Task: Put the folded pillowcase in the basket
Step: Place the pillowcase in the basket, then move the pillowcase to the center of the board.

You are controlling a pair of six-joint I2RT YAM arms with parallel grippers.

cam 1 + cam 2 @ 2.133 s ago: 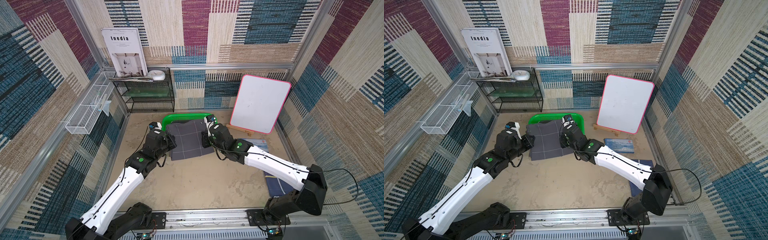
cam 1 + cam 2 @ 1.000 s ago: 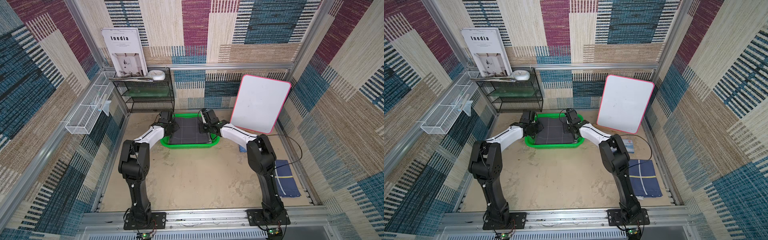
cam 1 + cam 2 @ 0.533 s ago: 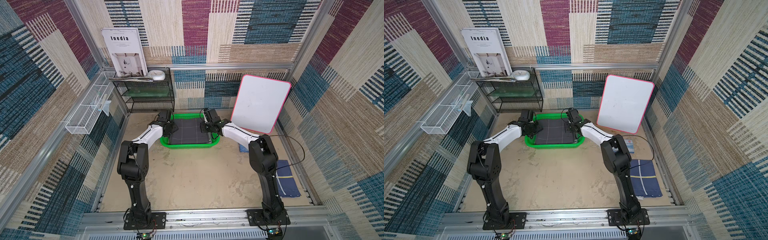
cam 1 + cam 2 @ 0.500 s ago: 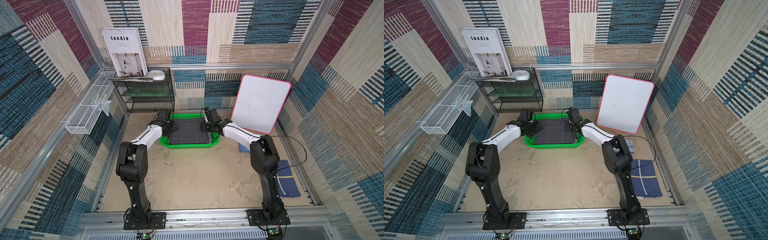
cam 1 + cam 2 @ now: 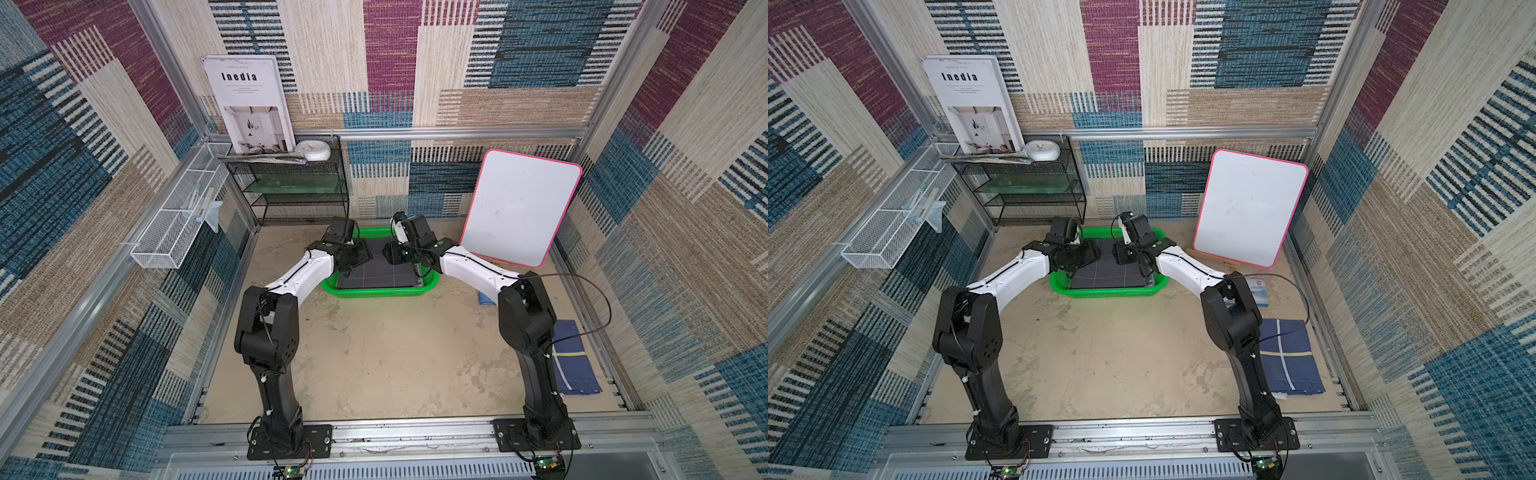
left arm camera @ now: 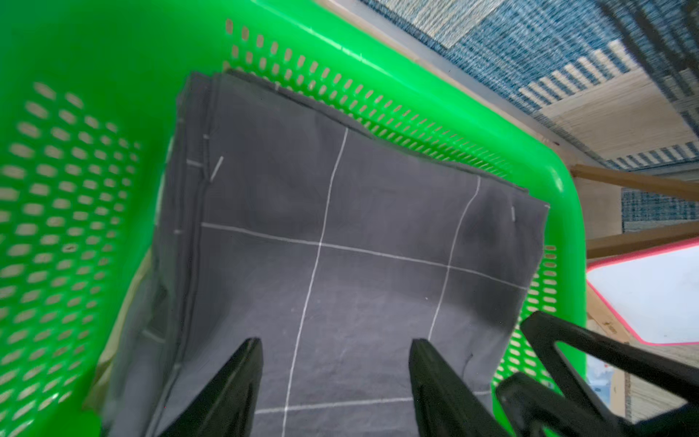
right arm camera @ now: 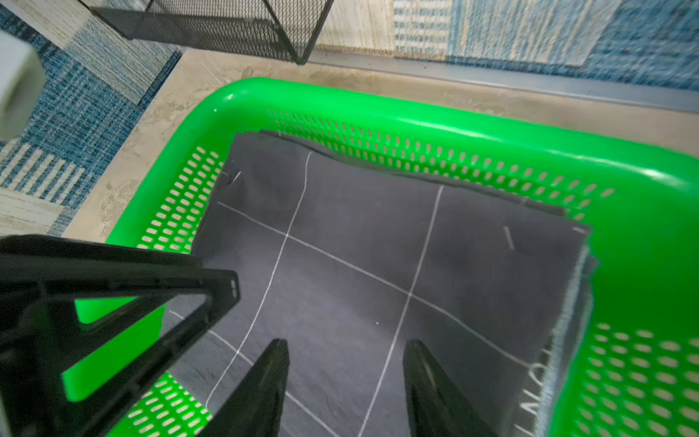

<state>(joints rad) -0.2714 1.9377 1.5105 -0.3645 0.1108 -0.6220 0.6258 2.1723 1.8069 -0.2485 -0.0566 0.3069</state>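
Letting go: left gripper point(image 6: 334, 342) and right gripper point(image 7: 346, 342) were clamped a second ago, now both sets of jaws are spread, nothing held.
Task thing: pillowcase point(image 6: 340, 246) is laid flat inside the basket point(image 5: 374, 291), so the job's basically done.
Count: one basket, one grey pillowcase, two grippers, one navy cloth point(image 5: 575, 361) well apart from the basket, maybe another pillowcase.

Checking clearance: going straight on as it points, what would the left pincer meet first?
Probably the folded dark grey grid-lined cloth pillowcase lying in the bright green perforated plastic basket; the open left pincer points onto it, gap unclear.
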